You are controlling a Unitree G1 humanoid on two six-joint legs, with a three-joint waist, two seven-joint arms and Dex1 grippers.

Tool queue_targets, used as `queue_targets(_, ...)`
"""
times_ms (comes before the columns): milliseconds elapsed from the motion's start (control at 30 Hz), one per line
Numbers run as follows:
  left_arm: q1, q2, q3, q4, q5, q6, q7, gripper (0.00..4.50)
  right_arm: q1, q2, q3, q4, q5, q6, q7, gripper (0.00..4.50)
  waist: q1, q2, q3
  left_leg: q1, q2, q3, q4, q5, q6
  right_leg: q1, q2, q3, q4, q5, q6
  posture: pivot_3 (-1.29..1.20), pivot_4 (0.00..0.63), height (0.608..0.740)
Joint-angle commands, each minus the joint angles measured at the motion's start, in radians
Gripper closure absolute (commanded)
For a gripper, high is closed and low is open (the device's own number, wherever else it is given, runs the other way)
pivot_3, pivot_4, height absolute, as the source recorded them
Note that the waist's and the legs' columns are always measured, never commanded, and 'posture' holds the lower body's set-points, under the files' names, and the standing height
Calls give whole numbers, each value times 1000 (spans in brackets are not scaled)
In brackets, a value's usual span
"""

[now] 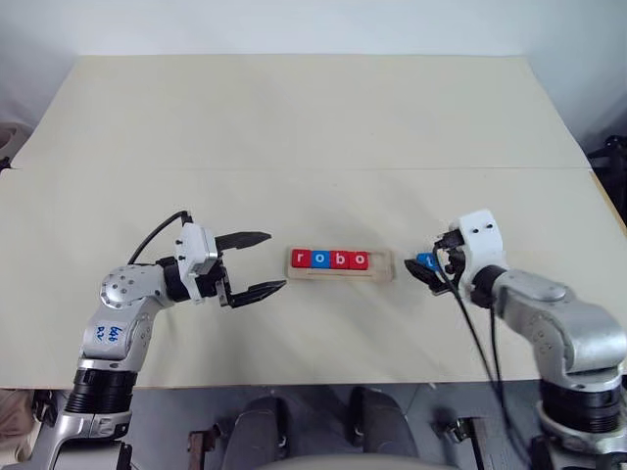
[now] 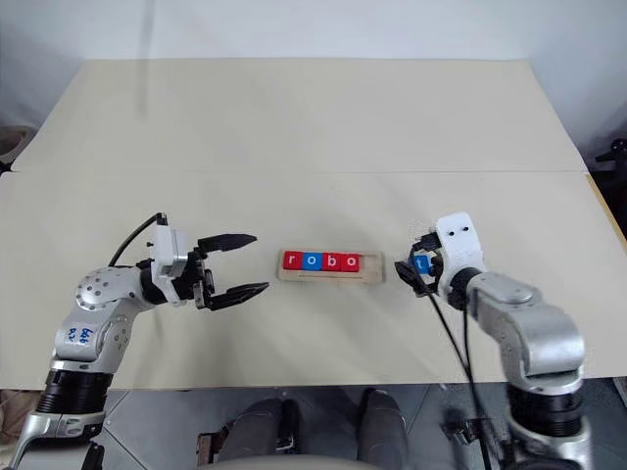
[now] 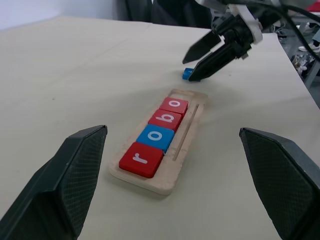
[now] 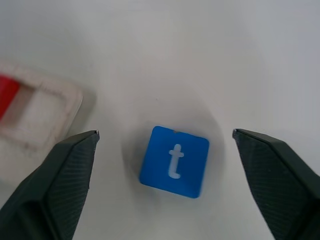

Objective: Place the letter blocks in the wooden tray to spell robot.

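The wooden tray (image 1: 342,264) lay mid-worktop (image 1: 294,117) holding four letter blocks (image 1: 330,259) that read r, o, b, o, its right end slot bare. The blue t block (image 4: 174,161) lay flat on the worktop just right of the tray, between the right gripper's (image 4: 165,165) spread fingers, untouched. The left gripper (image 1: 257,262), left of the tray, gaped open and held nothing.

Looks like a robot test lab: bare cream table (image 1: 313,117) against plain white wall (image 1: 294,24), equipment clutter (image 1: 612,157) at 3 o'clock.
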Motion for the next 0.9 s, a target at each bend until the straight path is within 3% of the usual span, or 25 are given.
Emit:
queue_targets(33, 14, 13, 25, -49, -33, 9, -3, 0, -43, -166, 62, 200, -20, -334, 331, 71, -1, 0, 0, 0, 0, 0, 0, 0, 0, 0, 0, 0, 0, 0, 0, 0, 150, 740)
queue_targets(100, 16, 15, 24, -57, -36, 10, -5, 0, -64, -246, 107, 321, -35, -542, 531, 71, -1, -1, 0, 0, -1, 1, 0, 0, 0, 0, 0, 1, -1, 0, 1, 0, 150, 740)
queue_targets(267, 14, 19, 16, -60, -35, 3, -18, 0, -198, -300, 214, 641, -127, -902, 802, 71, -2, -1, 1, 2, -1, 1, 1, 0, 0, 3, 0, 0, -2, 0, 1, 0, 150, 740)
queue_targets(400, 9, 18, 10, -63, -30, -7, -28, 0, -294, -291, 283, 804, -184, -1028, 934, 71, 1, -1, 1, 2, 0, 0, 3, 0, 0, 4, 0, 0, -1, 1, 1, 0, 150, 740)
queue_targets(567, 10, 13, 9, -67, -21, -48, -42, 0, -384, -255, 333, 953, -252, -1114, 975, 71, 0, -1, 1, 2, 0, 0, 5, 0, 0, 5, 0, -1, -1, 1, 1, 0, 150, 740)
queue_targets(700, 14, 15, 11, -71, -22, -57, -38, 0, -409, -240, 339, 1009, -273, -1147, 997, 954, 0, -1, 1, 2, 0, 0, 6, 0, 0, 5, 0, -1, 0, 1, 1, 0, 150, 740)
queue_targets(900, 17, 17, 14, -78, -22, -55, -26, 0, -427, -227, 332, 1047, -293, -1183, 998, 3048, 0, -1, 1, 2, 0, -1, 6, 0, 0, 5, 0, -1, 0, 1, 1, 0, 150, 740)
